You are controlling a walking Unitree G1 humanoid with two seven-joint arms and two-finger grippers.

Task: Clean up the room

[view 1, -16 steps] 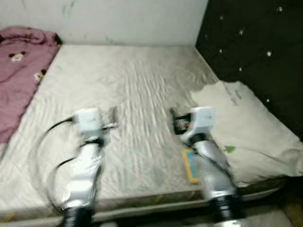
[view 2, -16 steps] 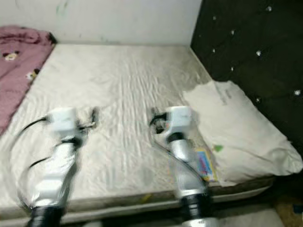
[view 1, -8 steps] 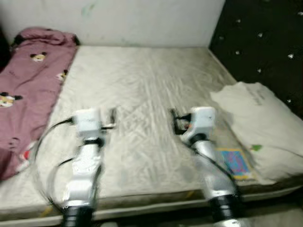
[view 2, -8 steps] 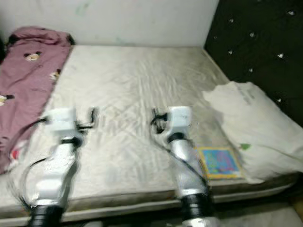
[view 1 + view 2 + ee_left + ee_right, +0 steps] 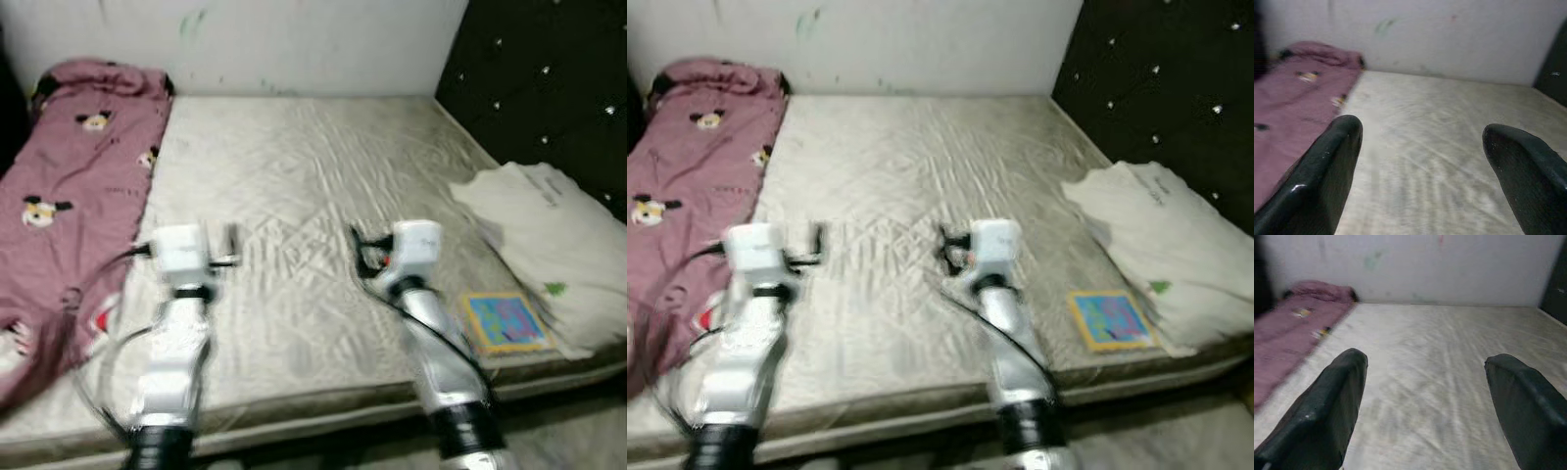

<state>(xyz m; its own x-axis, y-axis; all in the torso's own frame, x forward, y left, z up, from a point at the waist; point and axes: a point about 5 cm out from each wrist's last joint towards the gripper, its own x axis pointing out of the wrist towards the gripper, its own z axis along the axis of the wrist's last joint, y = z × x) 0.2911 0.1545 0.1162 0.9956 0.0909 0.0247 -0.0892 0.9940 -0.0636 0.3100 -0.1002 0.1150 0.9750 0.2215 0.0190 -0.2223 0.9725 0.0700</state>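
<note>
I hold the left gripper (image 5: pixel 1420 171) and right gripper (image 5: pixel 1422 404) above the mattress (image 5: pixel 323 196), both spread apart and empty. Risk: the long rigid fingers may snag or bunch the thin, wrinkled, quilted cover. The limp pink blanket (image 5: pixel 69 186) lies crumpled left; a flat colourful book (image 5: pixel 505 321) touches the soft pillow (image 5: pixel 549 245) right.

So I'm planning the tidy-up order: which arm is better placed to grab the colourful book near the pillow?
Probably the right. The right gripper hovers open over the mattress, nearer the colourful book beside the pillow. The left gripper sits toward the pink blanket.
</note>
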